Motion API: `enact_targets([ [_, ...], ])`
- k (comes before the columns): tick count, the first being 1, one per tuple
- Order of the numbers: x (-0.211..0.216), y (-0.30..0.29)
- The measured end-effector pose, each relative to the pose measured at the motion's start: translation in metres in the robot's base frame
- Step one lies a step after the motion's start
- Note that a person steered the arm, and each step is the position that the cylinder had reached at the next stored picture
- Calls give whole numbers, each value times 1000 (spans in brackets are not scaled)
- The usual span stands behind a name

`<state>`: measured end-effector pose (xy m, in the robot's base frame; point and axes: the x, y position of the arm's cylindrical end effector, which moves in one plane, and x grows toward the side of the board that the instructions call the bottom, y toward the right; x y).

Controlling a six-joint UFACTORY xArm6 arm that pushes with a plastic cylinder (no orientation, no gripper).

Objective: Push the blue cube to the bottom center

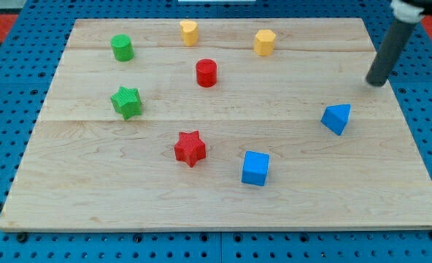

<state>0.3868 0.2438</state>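
Note:
The blue cube (255,168) sits on the wooden board (92,197), right of centre and toward the view's bottom. My tip (376,82) rests near the board's right edge, well up and to the right of the cube. A blue triangular block (337,118) lies between them, just below and left of my tip. Nothing touches the cube.
A red star (190,148) lies left of the cube. A red cylinder (206,73) stands near the middle top. A green star (127,102) and green cylinder (122,47) are at the left. Two yellow blocks (189,32) (265,42) sit at the top.

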Motion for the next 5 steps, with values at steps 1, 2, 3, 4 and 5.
enact_targets([
  [1,45,-34],
  [2,79,-76],
  [3,129,-108],
  [4,144,-158],
  [5,149,-168],
])
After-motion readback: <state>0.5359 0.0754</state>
